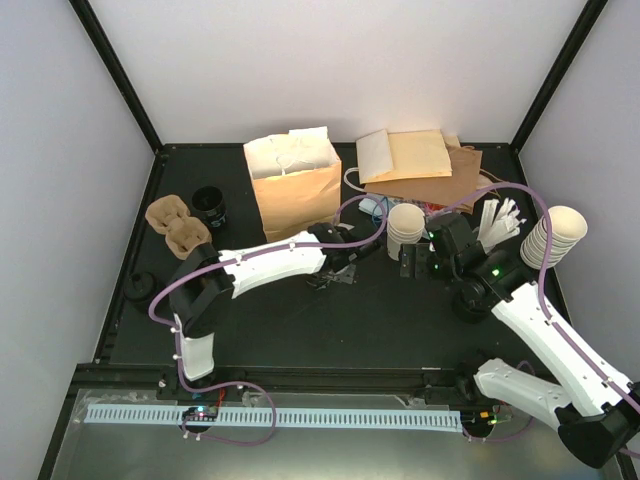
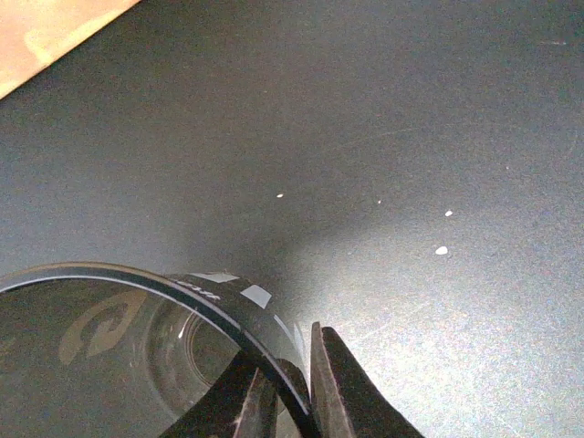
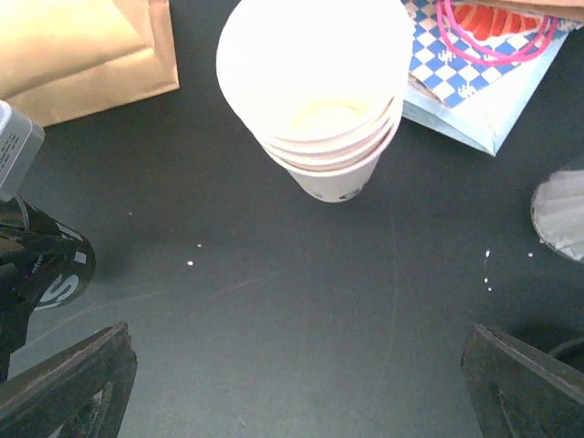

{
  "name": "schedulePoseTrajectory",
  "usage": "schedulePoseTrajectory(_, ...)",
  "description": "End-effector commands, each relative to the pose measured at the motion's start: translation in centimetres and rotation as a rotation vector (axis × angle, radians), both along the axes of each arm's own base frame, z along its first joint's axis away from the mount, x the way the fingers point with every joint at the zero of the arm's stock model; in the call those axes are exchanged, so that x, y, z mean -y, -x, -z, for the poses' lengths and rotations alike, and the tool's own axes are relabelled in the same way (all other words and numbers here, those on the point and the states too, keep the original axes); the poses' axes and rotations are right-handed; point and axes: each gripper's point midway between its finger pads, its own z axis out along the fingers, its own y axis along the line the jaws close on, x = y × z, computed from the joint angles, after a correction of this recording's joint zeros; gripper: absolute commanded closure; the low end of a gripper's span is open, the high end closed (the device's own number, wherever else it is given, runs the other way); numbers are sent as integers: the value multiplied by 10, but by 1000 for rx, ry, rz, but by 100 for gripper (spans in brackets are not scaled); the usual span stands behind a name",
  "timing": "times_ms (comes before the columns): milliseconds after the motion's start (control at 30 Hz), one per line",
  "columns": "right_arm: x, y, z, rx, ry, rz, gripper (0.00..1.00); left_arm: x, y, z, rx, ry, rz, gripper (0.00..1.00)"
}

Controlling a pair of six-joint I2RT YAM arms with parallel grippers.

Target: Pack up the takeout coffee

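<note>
rim of a clear plastic cup in narrow left end effector [image 2: 283,354]; right end effector [image 3: 292,365] wide-open

The stack of cream cups [image 3: 315,100] stands upright on the black tabletop [image 3: 274,292], between the brown paper bag [image 3: 82,55] (upper left) and the checkered paper [image 3: 456,78]. The right gripper [image 3: 297,333] hovers over bare tabletop, fingers [image 3: 73,379] spread wide.

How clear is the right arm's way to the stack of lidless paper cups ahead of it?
Probably reachable, yes: the right gripper stands open, facing the stack of lidless paper cups, with only bare black tabletop between them.
</note>
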Motion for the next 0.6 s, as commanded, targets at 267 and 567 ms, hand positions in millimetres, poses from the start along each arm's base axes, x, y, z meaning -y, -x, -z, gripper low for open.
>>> schedulePoseTrajectory(267,5,6,2,-3,-13,14,0,30,9,11,-24,89,72,64)
schedulePoseTrajectory(567,3,8,3,-41,2,-5,0,34,6,-48,38,158,105,60)
